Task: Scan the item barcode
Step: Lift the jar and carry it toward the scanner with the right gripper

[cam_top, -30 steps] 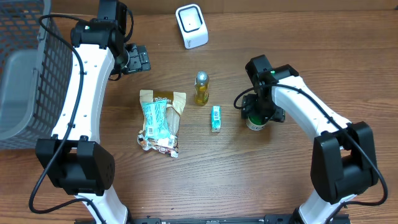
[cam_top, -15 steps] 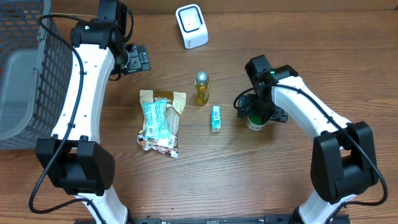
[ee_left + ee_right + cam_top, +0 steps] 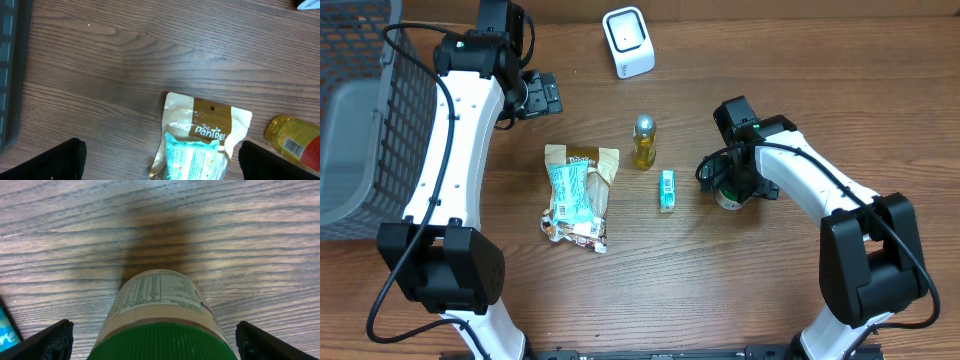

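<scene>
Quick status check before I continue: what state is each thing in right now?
Left gripper, open, empty.
Right gripper, open, straddling the jar, fingers clear of it.
Jar, upright, green lid on.
Bottle, capped, untouched.
Snack bag, lying flat, crumpled.
Teal packet, lying flat.
Scanner, standing, no item at it.

the left arm (image 3: 455,140) stretches along the left side to the far edge, its left gripper (image 3: 542,95) turned inward with jaws spread wide. the right arm (image 3: 810,185) bends toward the middle, the right gripper (image 3: 733,185) pointing down, jaws fully apart.
</scene>
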Controlling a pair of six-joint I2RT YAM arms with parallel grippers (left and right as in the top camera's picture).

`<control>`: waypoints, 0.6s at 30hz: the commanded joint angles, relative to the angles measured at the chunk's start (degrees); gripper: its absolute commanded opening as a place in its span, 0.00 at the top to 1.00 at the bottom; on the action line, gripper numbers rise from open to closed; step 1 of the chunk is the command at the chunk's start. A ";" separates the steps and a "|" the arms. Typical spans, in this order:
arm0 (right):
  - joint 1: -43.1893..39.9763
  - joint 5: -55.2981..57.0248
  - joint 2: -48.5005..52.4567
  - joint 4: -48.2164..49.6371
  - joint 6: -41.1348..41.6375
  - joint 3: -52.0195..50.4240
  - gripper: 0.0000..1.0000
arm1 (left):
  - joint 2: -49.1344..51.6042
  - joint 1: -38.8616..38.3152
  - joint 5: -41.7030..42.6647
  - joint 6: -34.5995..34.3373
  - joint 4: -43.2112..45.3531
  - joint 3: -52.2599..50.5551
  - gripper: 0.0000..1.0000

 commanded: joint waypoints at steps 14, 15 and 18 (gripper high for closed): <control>-0.13 0.57 0.17 -0.70 0.07 -0.22 0.36 | -0.11 -0.11 -0.46 0.22 0.07 0.96 0.00; -0.13 0.57 0.17 -0.68 0.07 -0.20 0.37 | -0.11 -0.11 -0.46 0.22 0.07 0.96 0.00; -0.13 0.09 0.17 -0.96 0.02 0.90 0.45 | -0.11 -0.11 -0.48 0.22 0.07 0.96 0.00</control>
